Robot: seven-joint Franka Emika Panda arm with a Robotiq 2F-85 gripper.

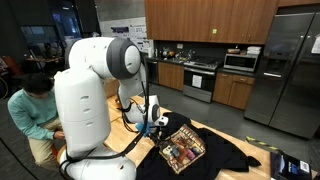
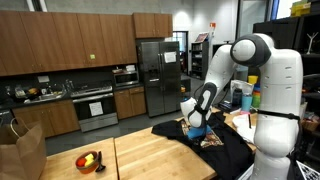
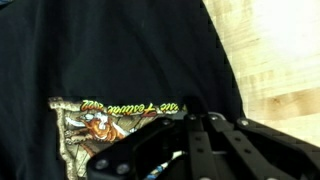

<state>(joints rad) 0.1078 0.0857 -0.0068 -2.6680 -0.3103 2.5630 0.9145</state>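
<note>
A black T-shirt (image 1: 205, 158) with a colourful printed picture (image 1: 183, 150) lies spread on the wooden table (image 2: 150, 155). My gripper (image 1: 157, 122) hangs low at the shirt's edge, beside the print, in both exterior views. In the wrist view the fingers (image 3: 205, 135) stand pressed together, and the gripper (image 3: 193, 116) meets a small raised fold of the black T-shirt (image 3: 120, 50) just past the printed picture (image 3: 95, 120). The cloth seems pinched between the tips. From the far side, my gripper (image 2: 197, 124) sits over the black T-shirt (image 2: 220, 155).
A person (image 1: 30, 110) in a green top sits close behind the robot base. A bowl of fruit (image 2: 89, 160) and a paper bag (image 2: 20, 150) are at the table's far end. Bare wood (image 3: 275, 50) lies beside the shirt. Kitchen cabinets and a fridge (image 2: 158, 75) stand behind.
</note>
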